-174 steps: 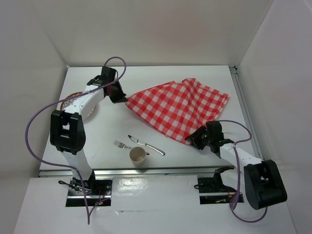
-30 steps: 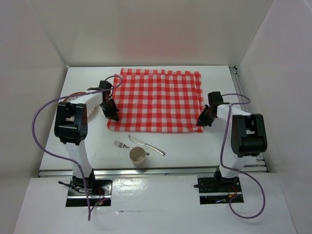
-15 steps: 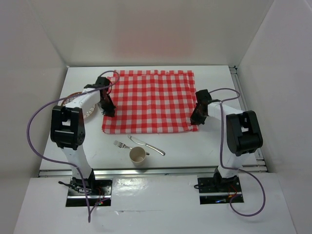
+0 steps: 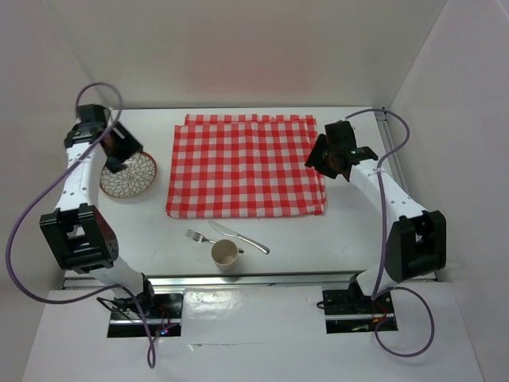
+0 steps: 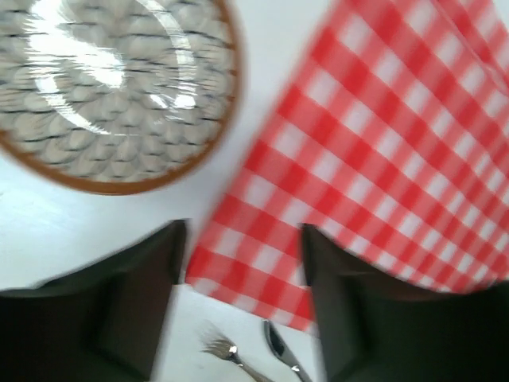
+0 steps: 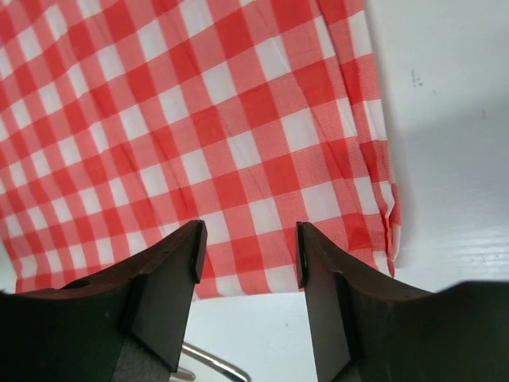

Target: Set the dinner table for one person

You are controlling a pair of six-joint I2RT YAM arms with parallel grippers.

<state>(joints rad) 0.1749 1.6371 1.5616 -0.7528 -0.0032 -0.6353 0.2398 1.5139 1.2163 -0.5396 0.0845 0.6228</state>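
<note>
Your left fingers and right fingers gape empty; sliding the plate from the surface's left edge could ruck the cloth

On the counter, the cloth sits mid-back, plate off to its left, with fork, knife and cup in front.
</note>
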